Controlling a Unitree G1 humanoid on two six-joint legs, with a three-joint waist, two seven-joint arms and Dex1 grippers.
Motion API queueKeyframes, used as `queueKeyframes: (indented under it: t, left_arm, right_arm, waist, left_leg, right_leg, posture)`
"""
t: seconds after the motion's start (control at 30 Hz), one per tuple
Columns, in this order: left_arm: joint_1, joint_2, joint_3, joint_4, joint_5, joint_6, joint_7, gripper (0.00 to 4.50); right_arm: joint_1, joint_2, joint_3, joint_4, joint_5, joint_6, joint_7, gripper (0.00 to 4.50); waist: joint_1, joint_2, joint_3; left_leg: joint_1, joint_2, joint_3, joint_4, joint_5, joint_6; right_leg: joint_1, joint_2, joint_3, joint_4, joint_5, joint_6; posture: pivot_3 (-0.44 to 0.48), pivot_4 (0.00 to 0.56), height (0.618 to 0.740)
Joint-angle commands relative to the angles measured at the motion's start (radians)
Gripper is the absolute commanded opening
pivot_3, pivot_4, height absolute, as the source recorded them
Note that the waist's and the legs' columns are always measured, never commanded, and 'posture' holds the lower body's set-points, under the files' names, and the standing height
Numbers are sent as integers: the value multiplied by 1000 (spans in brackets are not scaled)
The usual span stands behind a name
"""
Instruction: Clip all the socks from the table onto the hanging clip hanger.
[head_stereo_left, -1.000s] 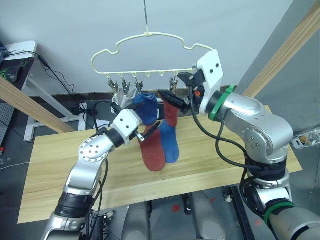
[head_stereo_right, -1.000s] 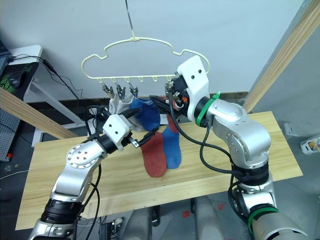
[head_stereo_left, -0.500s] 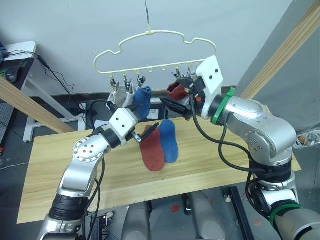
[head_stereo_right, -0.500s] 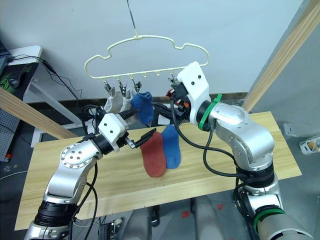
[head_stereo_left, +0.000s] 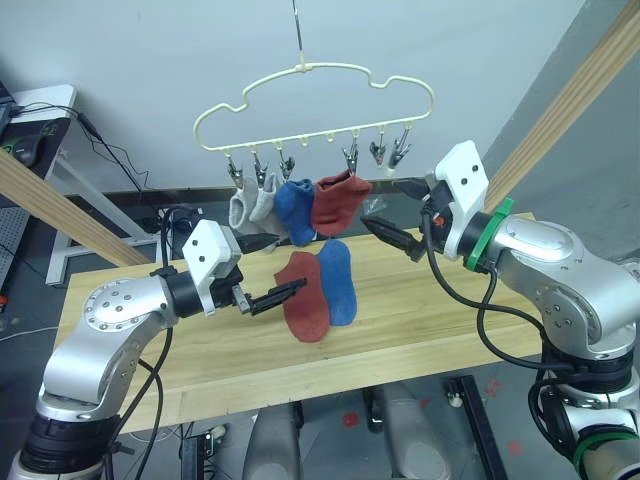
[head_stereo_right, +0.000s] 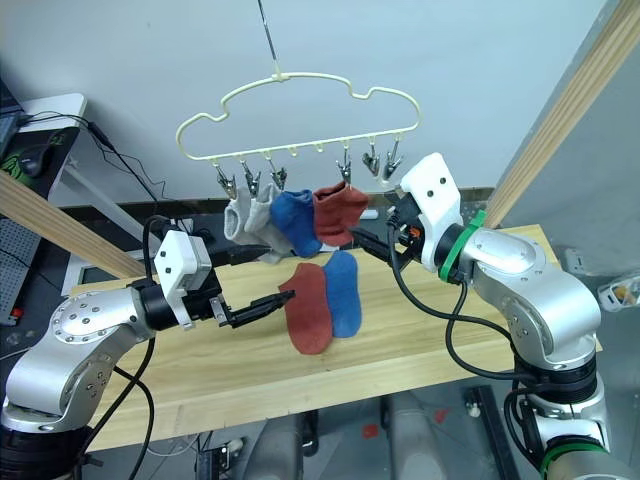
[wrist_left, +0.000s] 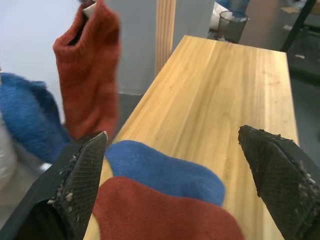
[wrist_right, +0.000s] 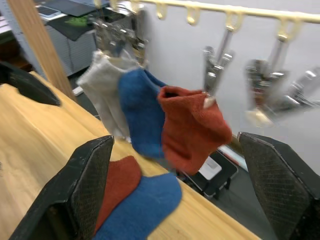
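Observation:
The pale-yellow clip hanger (head_stereo_left: 312, 72) hangs over the table (head_stereo_left: 130, 375). Two grey socks (head_stereo_left: 250, 206), a blue sock (head_stereo_left: 295, 209) and a rust-red sock (head_stereo_left: 338, 201) hang from its clips side by side. Two silver clips (head_stereo_left: 388, 151) at its right end hold nothing. Another rust-red sock (head_stereo_left: 304, 298) and blue sock (head_stereo_left: 339, 282) lie side by side on the table under the hanger. My left gripper (head_stereo_left: 272, 268) is open, just left of the lying socks. My right gripper (head_stereo_left: 386, 224) is open, right of the hanging rust-red sock (wrist_right: 192, 128) and apart from it.
Slanted wooden poles stand at the left (head_stereo_left: 60, 215) and right (head_stereo_left: 570, 95). A desk (head_stereo_left: 35, 125) with cables is behind the table's left end. A bin (wrist_left: 233, 22) stands on the floor beyond the table's far end.
The rust-red sock now hangs from a clip, and my right gripper has let go and drawn back to the right. My left gripper has drawn back left and higher. The hanger has shifted a little.

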Motion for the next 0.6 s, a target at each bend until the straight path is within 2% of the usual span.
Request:
queueKeyframes:
  t: [0.03, 0.17, 0.27, 0.37, 0.6]
  left_arm:
    - [-30, 2, 20, -51, -34, 22, 20, 4459]
    - [-70, -9, 10, -50, -46, 45, 41, 4459]
    - [-94, -12, 2, -49, -54, 55, 49, 4500]
    - [-117, -18, -7, -43, -58, 64, 56, 4500]
    - [-185, -39, -34, -7, -48, 72, 67, 4500]
  right_arm:
    - [10, 20, 7, -12, -41, -36, -55, 4186]
    - [10, 60, 28, 17, -89, -58, -111, 4186]
    - [-1, 95, 32, 37, -110, -62, -143, 3608]
    - [-12, 115, 45, 57, -130, -67, -157, 2607]
    - [-68, 180, 72, 187, -205, -128, -204, 2607]
  waist:
    - [0, 0, -3]
    - [0, -1, -13]
    - [0, -1, -15]
    - [0, -1, -16]
    - [0, -1, -16]
  left_leg:
    - [0, 0, 0, 1, 0, 0]
    - [-1, 1, 0, 3, 0, 0]
    - [-1, 2, 0, 6, 0, 0]
    - [-1, 3, 0, 9, 0, 0]
    - [-1, 3, 0, 10, 0, 0]
  right_leg:
    - [0, 1, 0, 0, 0, 0]
    - [0, 1, 1, 1, 1, 0]
    - [1, 3, 1, 1, 1, 1]
    - [1, 4, 2, 1, 3, 1]
    - [1, 5, 3, 1, 5, 0]
  posture:
    - [-138, 250, 740]
    - [-139, 246, 740]
    - [-143, 249, 740]
    - [-146, 253, 740]
    - [-148, 256, 740]
